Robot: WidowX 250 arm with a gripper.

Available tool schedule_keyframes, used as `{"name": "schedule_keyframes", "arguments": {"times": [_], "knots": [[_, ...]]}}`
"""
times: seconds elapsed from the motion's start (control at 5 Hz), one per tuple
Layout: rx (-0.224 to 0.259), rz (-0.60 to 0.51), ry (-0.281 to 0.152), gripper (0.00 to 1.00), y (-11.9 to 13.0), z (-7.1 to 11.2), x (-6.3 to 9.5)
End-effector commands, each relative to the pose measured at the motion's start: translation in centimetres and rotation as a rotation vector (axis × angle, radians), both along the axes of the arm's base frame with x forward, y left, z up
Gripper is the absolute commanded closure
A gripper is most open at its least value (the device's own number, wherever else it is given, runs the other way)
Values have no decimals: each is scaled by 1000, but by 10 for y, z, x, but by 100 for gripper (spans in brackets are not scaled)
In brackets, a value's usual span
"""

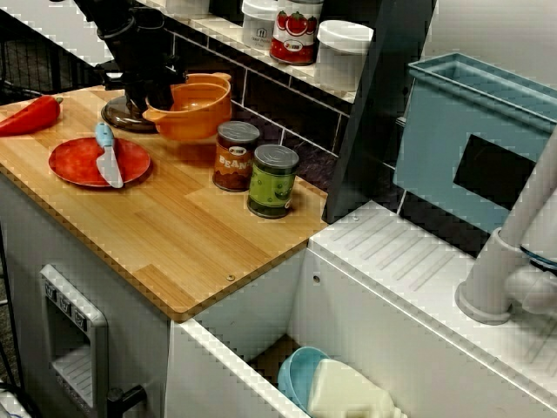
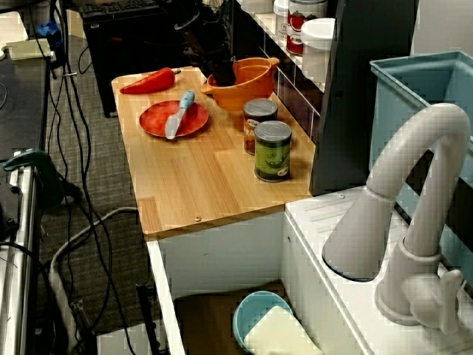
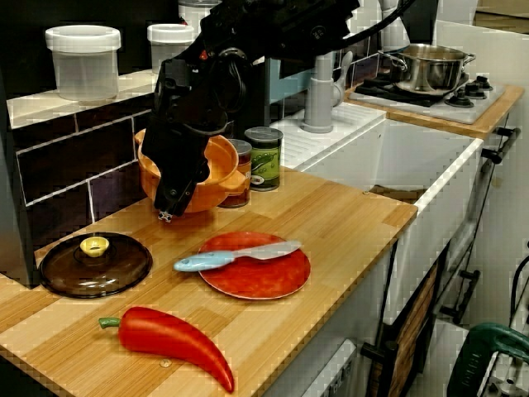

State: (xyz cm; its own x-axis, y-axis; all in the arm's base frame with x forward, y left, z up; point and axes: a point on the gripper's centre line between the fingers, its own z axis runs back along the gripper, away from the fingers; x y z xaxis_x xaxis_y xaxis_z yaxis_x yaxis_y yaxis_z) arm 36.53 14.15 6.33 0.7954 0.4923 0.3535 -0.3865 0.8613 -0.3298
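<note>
My black gripper (image 3: 169, 205) reaches down over the left rim of an orange pot (image 3: 216, 169) at the back of the wooden counter (image 1: 174, 235). Its fingers straddle the rim near one handle and look shut on it. From the sink-side view the gripper (image 1: 152, 97) covers the left edge of the pot (image 1: 200, 109). A dark glass lid (image 3: 95, 265) lies flat just left of the pot. In front sits a red plate (image 3: 264, 277) with a blue-handled knife (image 3: 223, 258) across it. A red pepper (image 3: 173, 339) lies near the front edge.
Two cans, brown (image 1: 236, 155) and green (image 1: 272, 180), stand right of the pot. Jars (image 1: 296, 30) line the tiled shelf behind. Past the counter are a sink holding a blue bowl (image 1: 300, 374), a white faucet (image 2: 414, 207), a blue rack (image 1: 479, 139) and a steel stove pot (image 3: 426, 66).
</note>
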Motion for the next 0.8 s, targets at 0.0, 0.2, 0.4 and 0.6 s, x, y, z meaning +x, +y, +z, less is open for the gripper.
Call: {"name": "schedule_keyframes", "arguments": {"times": [0.0, 0.2, 0.4, 0.6], "knots": [[44, -12, -35, 0, 9, 11, 1], [36, -17, -26, 0, 9, 12, -1], [21, -11, -27, 0, 12, 14, -3], [11, -6, -23, 0, 14, 14, -3]]}}
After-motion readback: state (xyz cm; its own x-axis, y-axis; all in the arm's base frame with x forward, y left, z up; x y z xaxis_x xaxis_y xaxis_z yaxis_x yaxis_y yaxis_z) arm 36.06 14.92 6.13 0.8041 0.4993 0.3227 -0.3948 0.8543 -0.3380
